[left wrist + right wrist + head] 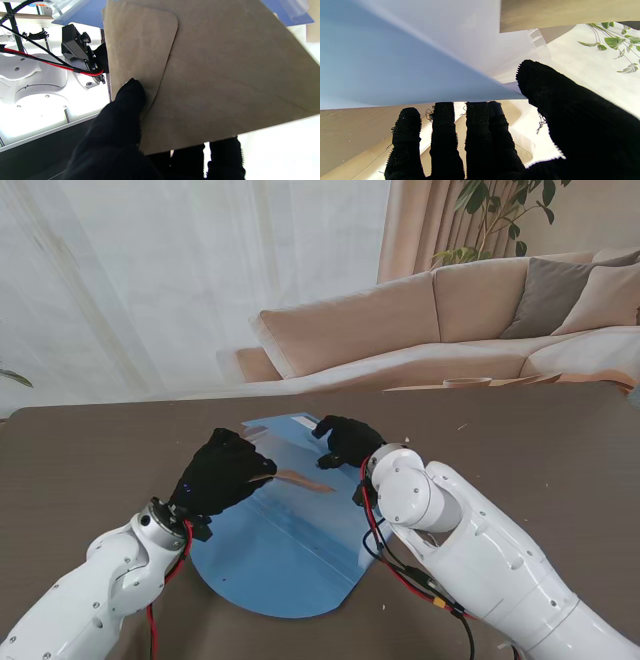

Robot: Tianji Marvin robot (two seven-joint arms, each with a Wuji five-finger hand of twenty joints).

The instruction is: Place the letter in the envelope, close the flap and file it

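At centre-left of the stand view, the left hand (pixel 222 472) pinches the brown envelope (pixel 297 478) over the blue file folder (pixel 285 550); its wrist view alone shows the flap (pixel 140 50) folded shut. Right hand (pixel 348 442) clamps the folder's raised cover (pixel 395 57).

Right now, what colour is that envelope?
Kraft brown envelope, clearest in the left wrist view.

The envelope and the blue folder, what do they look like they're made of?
Envelope: probably kraft paper, matte brown, with creased seams and a rounded flap. Blue folder: likely thin plastic sheet, smooth with a slight sheen, and its edge in the right wrist view looks translucent.
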